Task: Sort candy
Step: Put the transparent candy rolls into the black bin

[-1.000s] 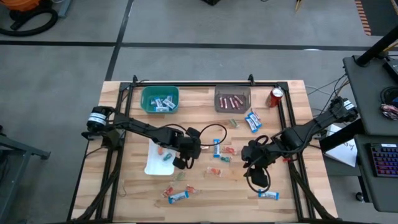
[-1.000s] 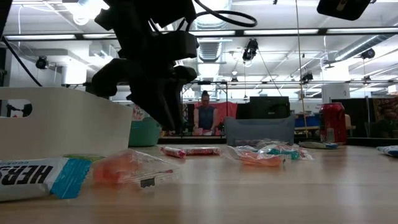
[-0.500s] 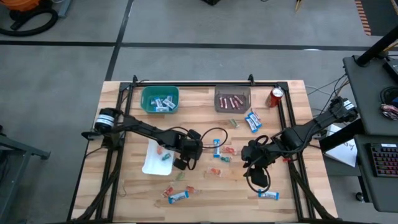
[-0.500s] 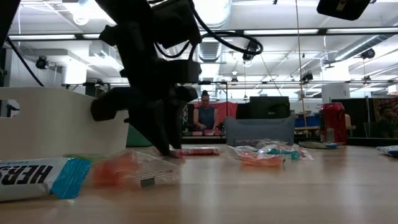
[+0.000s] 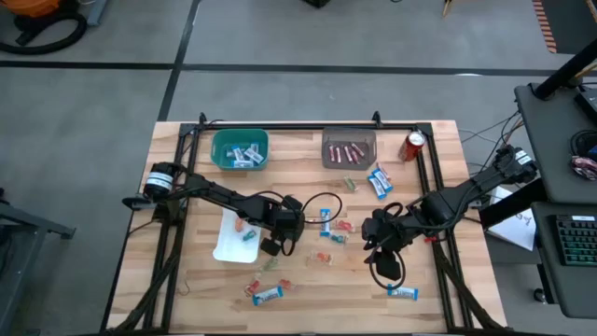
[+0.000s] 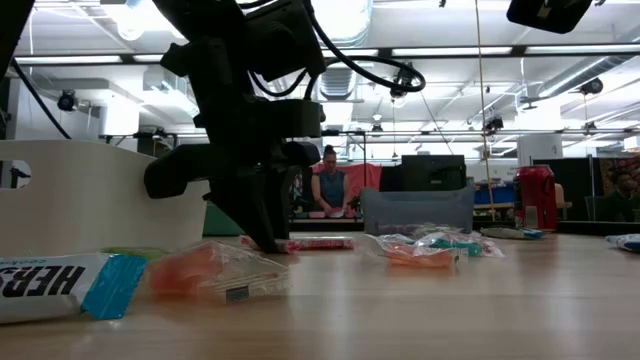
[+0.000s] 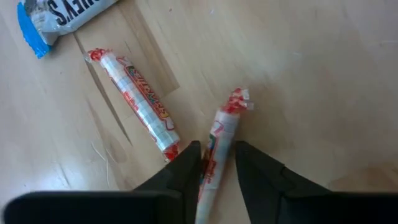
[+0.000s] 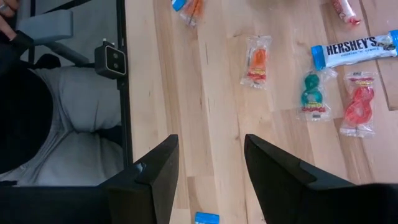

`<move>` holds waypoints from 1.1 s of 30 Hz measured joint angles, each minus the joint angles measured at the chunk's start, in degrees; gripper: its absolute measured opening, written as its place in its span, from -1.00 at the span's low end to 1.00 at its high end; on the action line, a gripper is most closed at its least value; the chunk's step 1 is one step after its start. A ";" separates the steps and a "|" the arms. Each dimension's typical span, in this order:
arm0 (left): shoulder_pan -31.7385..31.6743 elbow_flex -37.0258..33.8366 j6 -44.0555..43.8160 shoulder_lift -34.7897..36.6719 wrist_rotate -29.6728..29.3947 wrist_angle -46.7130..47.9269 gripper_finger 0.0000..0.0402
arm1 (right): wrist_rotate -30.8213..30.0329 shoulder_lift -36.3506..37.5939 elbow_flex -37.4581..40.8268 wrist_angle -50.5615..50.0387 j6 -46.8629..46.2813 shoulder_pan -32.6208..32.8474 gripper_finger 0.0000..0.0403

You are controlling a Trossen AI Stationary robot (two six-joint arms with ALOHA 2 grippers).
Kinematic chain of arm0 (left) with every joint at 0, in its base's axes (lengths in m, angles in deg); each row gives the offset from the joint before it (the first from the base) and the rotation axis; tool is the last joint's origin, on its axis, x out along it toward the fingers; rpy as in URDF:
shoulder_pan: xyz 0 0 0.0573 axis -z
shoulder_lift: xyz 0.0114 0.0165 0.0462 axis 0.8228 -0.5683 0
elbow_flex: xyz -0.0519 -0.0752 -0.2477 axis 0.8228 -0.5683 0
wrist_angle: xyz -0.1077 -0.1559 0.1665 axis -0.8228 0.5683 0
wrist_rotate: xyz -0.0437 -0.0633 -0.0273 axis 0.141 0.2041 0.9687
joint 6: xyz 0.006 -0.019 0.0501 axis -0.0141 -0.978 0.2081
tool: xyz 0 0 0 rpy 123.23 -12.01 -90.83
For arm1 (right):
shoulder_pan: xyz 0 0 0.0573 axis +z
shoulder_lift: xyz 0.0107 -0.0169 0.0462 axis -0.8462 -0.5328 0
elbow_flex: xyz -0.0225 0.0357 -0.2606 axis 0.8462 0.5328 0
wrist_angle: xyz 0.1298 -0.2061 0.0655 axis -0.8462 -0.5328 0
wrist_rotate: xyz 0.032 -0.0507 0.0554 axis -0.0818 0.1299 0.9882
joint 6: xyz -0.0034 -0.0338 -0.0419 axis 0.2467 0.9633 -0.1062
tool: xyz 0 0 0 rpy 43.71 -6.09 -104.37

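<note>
Red-and-white twisted wrappers are what we get up close: in the left wrist view the left gripper (image 7: pixel 217 163) has its two dark fingers either side of a slim candy stick (image 7: pixel 219 140), clamped or very nearly so, we can't say it's fully squeezed. A second stick (image 7: pixel 134 102) lies just beside it at an angle, and the corner of a blue-and-white mini bar (image 7: pixel 59 15) shows too. From above we only see that gripper (image 5: pixel 280 241) low over the middle of the wooden table (image 5: pixel 191 289), right next to the white tray (image 5: pixel 224 245), with loose candy (image 5: pixel 326 258) scattered around; the sticks themselves are too small to pick out there. What the high view adds is the green bin (image 5: pixel 240 149) with blue-and-white bars in it, the grey bin (image 5: pixel 349 149) with pink sticks, and a red can (image 5: pixel 414 145) at the back. The right gripper (image 8: pixel 208 165) hangs over bare wood with its fingers part open, nothing between them, and its own view shows orange, green and red pieces (image 8: pixel 256 61) near another mini bar (image 8: pixel 352 49).
</note>
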 joint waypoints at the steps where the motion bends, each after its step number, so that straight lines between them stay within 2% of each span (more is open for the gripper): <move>1: 0.00 0.00 0.14 0.00 0.06 -0.02 -0.66 | 0.01 0.00 0.00 0.00 0.02 0.00 -0.14; 7: -0.01 0.47 0.24 0.04 -0.27 -0.15 -0.94 | 0.01 0.00 0.00 0.00 0.16 0.00 -0.14; 14: -0.09 5.87 0.37 0.70 -0.47 2.15 -0.94 | 0.10 0.00 0.00 -1.04 0.71 0.02 -0.14; 20: -1.55 13.23 4.57 1.11 -0.35 2.47 -0.94 | -0.14 0.00 0.02 -1.31 0.94 1.96 -0.14; 27: -7.61 19.06 7.60 1.11 -0.43 -6.35 -0.94 | -8.76 0.00 0.02 -1.19 0.76 7.81 -0.14; 33: -14.41 20.58 6.36 0.26 -0.43 -17.81 -0.94 | -15.40 0.00 0.02 -0.72 0.11 12.86 -0.14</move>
